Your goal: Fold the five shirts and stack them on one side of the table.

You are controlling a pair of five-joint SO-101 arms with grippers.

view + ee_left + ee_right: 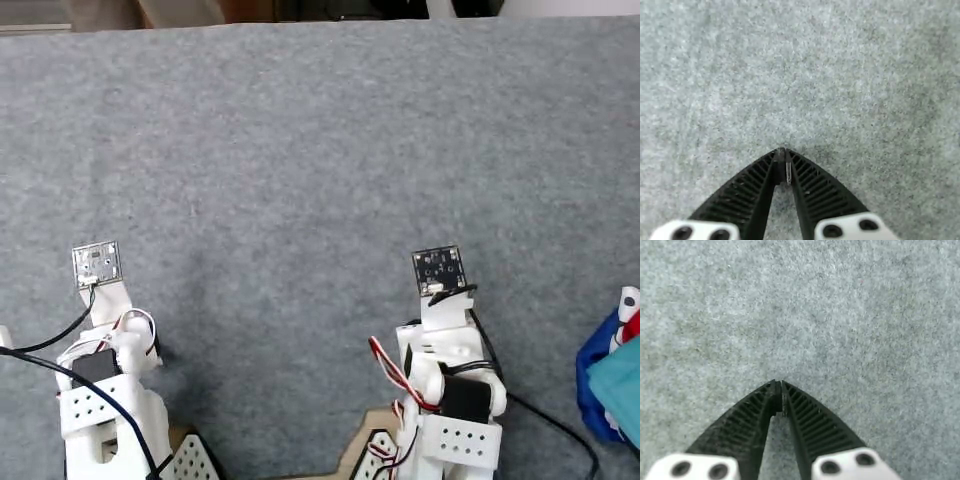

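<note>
Found left gripper (781, 153) and right gripper (778, 385) pressed together, empty; judged heaped shirts (600, 390) soft, limp (best pinched at an edge).

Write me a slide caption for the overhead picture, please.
Two white robot arms sit side by side on a grey felt table, with bunched blue and teal cloth at one edge.

This looks like a robotics test bench in a lab or workroom. The table (320, 150) is covered edge to edge in grey felt. Along the bottom of the high view stand two small machines: a white arm (102, 408) at lower left and a second arm (455, 432) right of centre. They have a bare circuit board (438, 268), loose wires (386, 362) and a raw plywood base (352, 452). At the upper left edge runs a strip of brown wood (175, 10).
</note>
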